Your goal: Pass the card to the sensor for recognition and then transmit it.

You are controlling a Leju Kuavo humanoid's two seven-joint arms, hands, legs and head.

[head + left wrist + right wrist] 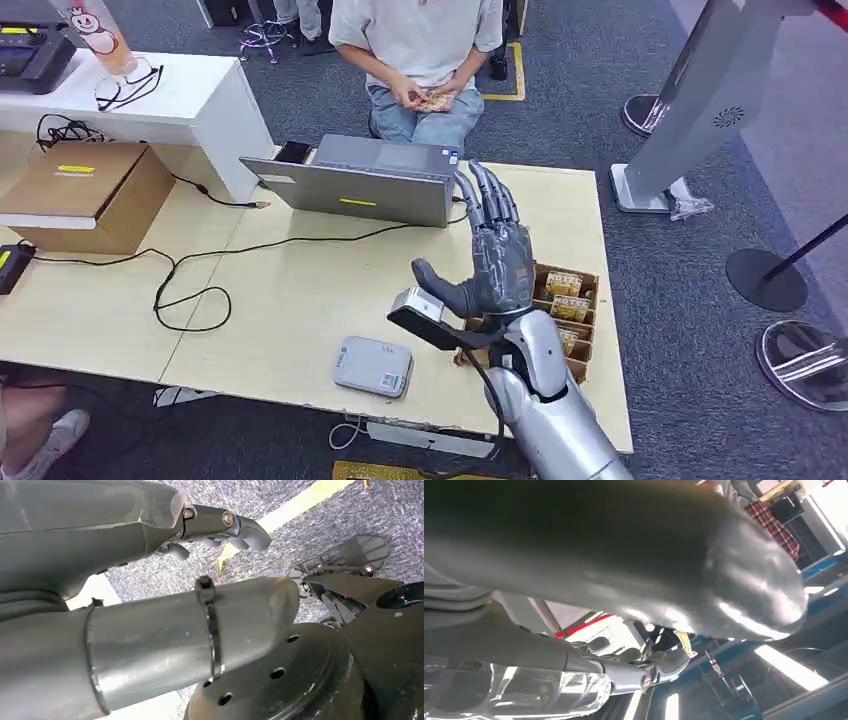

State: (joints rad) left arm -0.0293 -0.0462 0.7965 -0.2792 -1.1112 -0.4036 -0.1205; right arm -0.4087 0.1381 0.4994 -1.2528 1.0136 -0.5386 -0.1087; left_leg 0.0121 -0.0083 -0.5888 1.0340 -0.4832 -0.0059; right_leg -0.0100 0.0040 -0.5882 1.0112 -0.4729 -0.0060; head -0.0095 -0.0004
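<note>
Cards (570, 295) are sitting in the slotted box (592, 280) on the table (300, 300), just behind the right hand (497, 262), which is hovering fingers-up, spread and holding nothing. Sensor (373, 366) is lying near the front edge. Left hand (220, 527) is hanging over carpet, fingers extended, nothing in it.
</note>
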